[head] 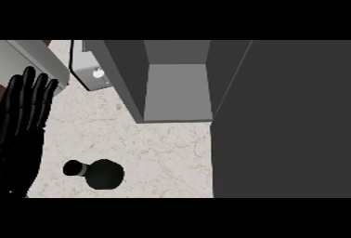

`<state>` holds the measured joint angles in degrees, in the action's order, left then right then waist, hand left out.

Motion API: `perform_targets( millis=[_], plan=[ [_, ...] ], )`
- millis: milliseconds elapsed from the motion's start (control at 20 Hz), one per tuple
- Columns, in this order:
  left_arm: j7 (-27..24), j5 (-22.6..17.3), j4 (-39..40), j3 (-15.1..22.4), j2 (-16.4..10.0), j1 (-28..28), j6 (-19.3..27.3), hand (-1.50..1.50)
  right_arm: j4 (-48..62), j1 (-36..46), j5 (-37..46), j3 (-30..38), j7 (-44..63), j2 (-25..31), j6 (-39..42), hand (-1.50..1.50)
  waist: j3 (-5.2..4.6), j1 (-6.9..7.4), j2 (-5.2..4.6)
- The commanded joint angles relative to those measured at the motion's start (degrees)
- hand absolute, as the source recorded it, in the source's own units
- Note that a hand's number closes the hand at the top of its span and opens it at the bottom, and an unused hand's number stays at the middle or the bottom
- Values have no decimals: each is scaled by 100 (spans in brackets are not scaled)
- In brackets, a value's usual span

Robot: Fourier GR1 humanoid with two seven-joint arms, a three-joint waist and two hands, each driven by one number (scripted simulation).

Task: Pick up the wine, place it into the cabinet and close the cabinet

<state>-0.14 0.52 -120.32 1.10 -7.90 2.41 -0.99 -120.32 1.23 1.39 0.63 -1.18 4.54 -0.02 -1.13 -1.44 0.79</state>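
Observation:
The wine bottle (97, 173), dark and seen from above with its neck pointing left, stands on the marble counter (165, 148) near the front edge. My left hand (24, 111) rests open at the left edge with its fingers up, well clear of the bottle. The grey cabinet (175, 79) stands at the back with its inside shelf showing; its open door (281, 121) fills the right side of the view. My right hand does not show.
A small white appliance with a knob (96, 74) stands left of the cabinet. A grey panel (37, 58) lies at the far left corner.

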Motion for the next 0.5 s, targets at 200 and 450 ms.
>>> perform_targets(
  millis=[200, 450],
  plan=[
    [-352, -1745, -476, 1244, -478, -600, -2229, -150, -365, -423, -217, -213, 255, -15, 205, -150, 93, 57, -22],
    [207, -3070, -465, 2227, -880, -1861, -3171, -150, -493, -786, -669, -813, 761, 71, 749, -150, 97, 191, -31]
  ],
)
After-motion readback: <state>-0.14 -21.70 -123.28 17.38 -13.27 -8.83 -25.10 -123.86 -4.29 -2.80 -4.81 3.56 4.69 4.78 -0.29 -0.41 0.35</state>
